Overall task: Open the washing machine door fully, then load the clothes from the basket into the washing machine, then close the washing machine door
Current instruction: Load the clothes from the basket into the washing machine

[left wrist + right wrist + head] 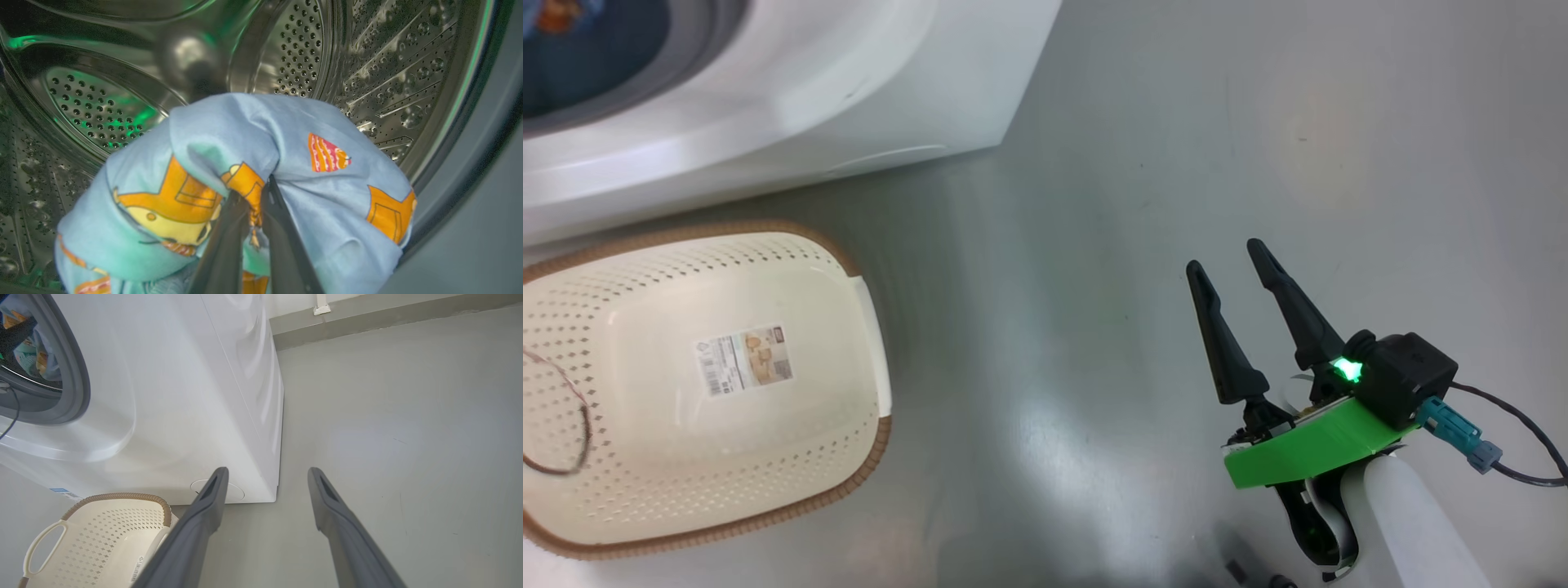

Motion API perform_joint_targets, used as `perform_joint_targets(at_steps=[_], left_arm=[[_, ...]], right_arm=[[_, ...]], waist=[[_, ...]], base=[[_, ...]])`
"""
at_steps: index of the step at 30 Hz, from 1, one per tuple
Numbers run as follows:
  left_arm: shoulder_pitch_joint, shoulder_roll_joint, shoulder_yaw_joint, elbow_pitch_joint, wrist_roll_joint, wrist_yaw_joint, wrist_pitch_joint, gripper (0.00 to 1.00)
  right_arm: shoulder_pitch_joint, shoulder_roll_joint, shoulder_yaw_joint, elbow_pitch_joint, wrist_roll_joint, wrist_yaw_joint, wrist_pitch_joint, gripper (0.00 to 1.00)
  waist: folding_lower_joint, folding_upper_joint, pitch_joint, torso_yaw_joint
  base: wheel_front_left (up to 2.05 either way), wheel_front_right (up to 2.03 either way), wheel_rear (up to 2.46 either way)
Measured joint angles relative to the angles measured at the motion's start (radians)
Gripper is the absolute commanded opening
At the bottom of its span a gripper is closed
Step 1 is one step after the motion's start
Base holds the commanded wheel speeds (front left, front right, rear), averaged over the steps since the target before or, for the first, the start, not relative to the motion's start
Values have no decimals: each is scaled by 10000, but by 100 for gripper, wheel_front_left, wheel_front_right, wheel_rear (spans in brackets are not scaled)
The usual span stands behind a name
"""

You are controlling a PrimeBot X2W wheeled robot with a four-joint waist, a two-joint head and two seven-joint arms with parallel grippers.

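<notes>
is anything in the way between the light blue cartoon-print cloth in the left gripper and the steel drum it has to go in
Nothing visible does. The left gripper is shut on the light blue cartoon-print cloth bundle, which hangs inside the perforated steel drum, with bare drum wall beyond and around it.

Laundry corner of a plain utility room: a big white front-loading washing machine [184, 396] with a perforated steel drum [298, 53] stands on a smooth grey floor [388, 437], a cream perforated plastic basket [645, 269] beside it, grey skirting [367, 322] lining the white wall [290, 300].
</notes>
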Motion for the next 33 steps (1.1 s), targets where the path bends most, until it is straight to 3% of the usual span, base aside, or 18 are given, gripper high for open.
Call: perform_joint_targets(at_steps=[22, 33], left_arm=[[-3895, 1231, -1603, 2121, -773, 0, 326, 0], [-5760, 1524, -2293, 3014, -1085, 0, 322, 0]], right_arm=[[-25, 12, 401, -305, 169, 0, 0, 100], [-26, 17, 727, -351, 184, 0, 0, 100]], waist=[[0, 0, 1460, -515], [0, 0, 1740, -877]], base=[[0, 0, 0], [0, 0, 0]])
